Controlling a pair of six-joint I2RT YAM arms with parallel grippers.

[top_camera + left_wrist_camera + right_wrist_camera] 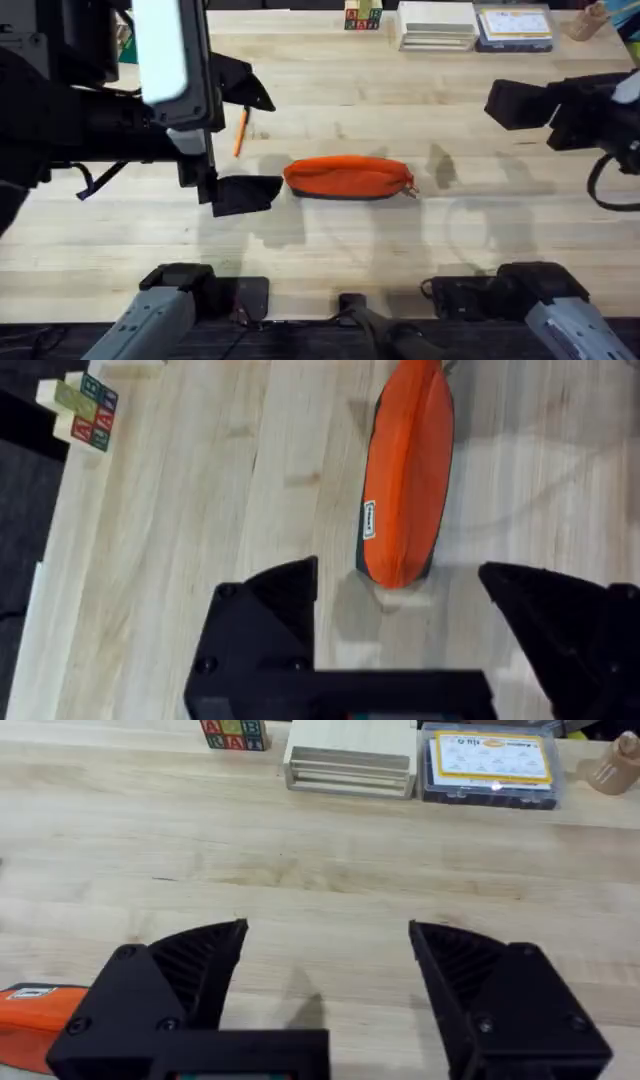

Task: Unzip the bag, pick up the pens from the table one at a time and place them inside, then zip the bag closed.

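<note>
Two grippers, left and right, jaws spread wide and empty; left one just beside the bag end, not touching.

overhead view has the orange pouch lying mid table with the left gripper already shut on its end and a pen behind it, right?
Not quite. The left gripper is open, its fingers apart above the table just beside the end of the orange pouch and gripping nothing; the left wrist view shows this. The rest holds: the pouch lies mid table with a pen behind it.
</note>
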